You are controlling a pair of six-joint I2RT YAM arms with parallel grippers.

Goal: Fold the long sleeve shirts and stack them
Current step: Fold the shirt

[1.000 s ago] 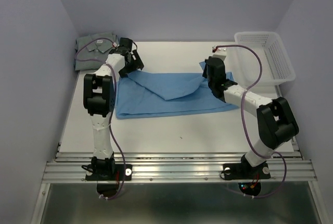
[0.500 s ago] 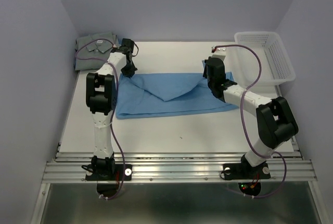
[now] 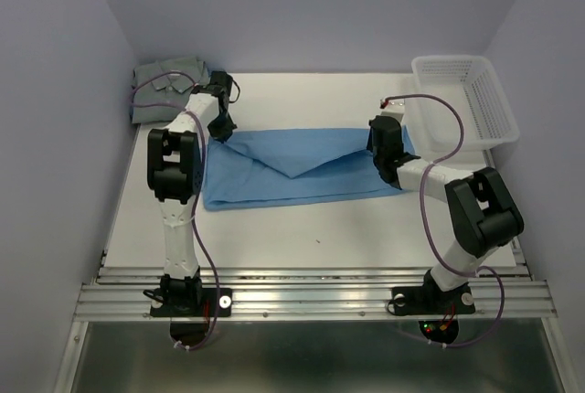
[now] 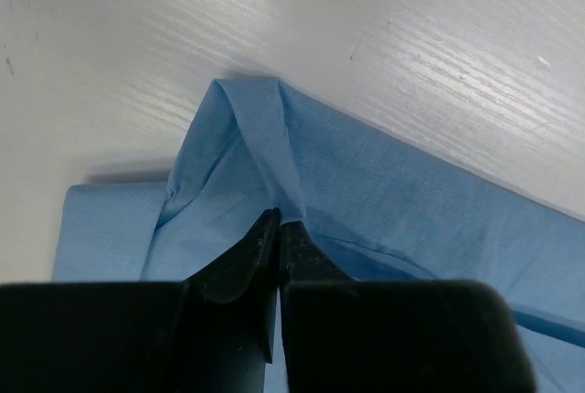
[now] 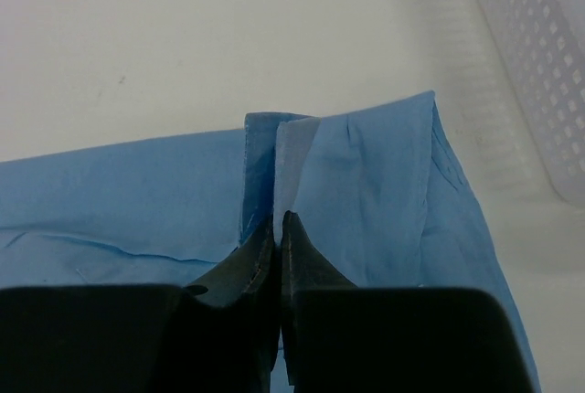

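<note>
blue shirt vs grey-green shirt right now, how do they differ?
The light blue shirt lies spread long across mid-table, partly folded; the grey-green shirt is a compact bundle at the far left corner. The left gripper and right gripper each pinch a far edge of the light blue shirt; neither holds the grey-green shirt. Both rest on the white table.

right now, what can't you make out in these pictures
Left wrist view: the left gripper covers the pinched fold of the light blue shirt; layer count unknown.
Right wrist view: the basket is cut off by the right edge.
Top view: grey-green shirt too small to judge its fold.
</note>
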